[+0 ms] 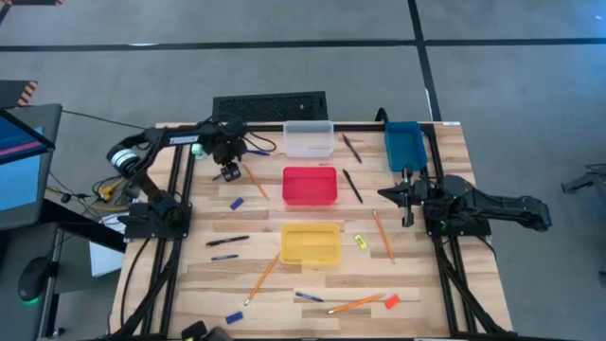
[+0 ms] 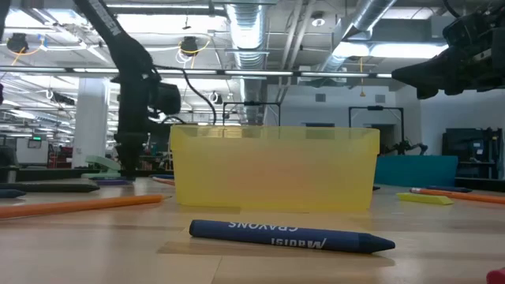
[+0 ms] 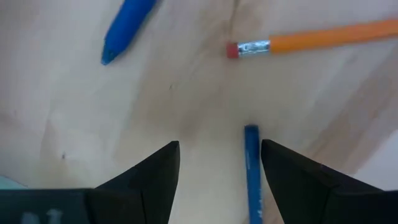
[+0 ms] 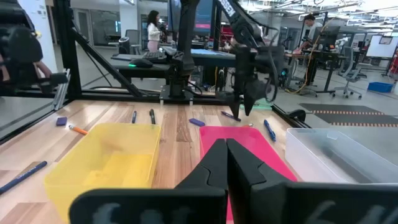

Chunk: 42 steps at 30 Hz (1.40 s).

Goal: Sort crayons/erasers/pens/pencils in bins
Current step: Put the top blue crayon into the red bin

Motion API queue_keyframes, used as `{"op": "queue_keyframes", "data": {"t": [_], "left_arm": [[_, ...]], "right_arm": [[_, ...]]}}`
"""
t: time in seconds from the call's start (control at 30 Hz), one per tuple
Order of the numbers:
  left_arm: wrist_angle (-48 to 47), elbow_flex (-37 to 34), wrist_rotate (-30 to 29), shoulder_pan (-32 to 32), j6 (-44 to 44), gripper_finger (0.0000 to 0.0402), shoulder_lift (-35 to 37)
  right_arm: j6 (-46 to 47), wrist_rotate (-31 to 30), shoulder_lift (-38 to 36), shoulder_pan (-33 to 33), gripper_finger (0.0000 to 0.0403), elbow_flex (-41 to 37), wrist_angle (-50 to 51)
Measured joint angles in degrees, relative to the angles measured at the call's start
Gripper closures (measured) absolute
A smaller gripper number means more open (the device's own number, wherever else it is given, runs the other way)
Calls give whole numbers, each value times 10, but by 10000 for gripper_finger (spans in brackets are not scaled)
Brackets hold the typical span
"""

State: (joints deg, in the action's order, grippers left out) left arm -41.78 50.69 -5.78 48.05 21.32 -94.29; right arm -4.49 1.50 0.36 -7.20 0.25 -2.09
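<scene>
A blue pen [image 3: 251,168] is framed lengthwise between the part-open, empty left claw [image 3: 219,180], lowered to the table [image 3: 74,106].

Pale striped wood table [image 1: 417,284]; bins clear [image 1: 309,139], red [image 1: 310,185], yellow [image 1: 310,244], blue [image 1: 403,144]; orange pencils [image 1: 360,304]; blue crayon [image 2: 290,235] (white lettering).

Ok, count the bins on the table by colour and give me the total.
Clear bin: 1
Red bin: 1
Yellow bin: 1
Blue bin: 1
Total: 4 bins
</scene>
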Motion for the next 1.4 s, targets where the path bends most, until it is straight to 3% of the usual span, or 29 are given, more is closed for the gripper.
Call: {"op": "queue_keyframes", "data": {"t": [0.4, 0.7, 0.87, 1.13, 1.4], "left_arm": [[-15, 22, -3, -1, 7, 187, -39], [-23, 21, 24, -5, 8, 264, -41], [-34, 30, 2, -29, 4, 284, -37], [-108, 65, -7, -61, -147, 256, -25], [-129, 62, -58, -72, -208, 188, -24]], "right_arm": [[0, 0, 0, 0, 386, 0, 0], [0, 0, 0, 0, 386, 0, 0], [0, 0, 0, 0, 386, 0, 0], [0, 0, 0, 0, 386, 0, 0], [0, 0, 0, 0, 386, 0, 0]]}}
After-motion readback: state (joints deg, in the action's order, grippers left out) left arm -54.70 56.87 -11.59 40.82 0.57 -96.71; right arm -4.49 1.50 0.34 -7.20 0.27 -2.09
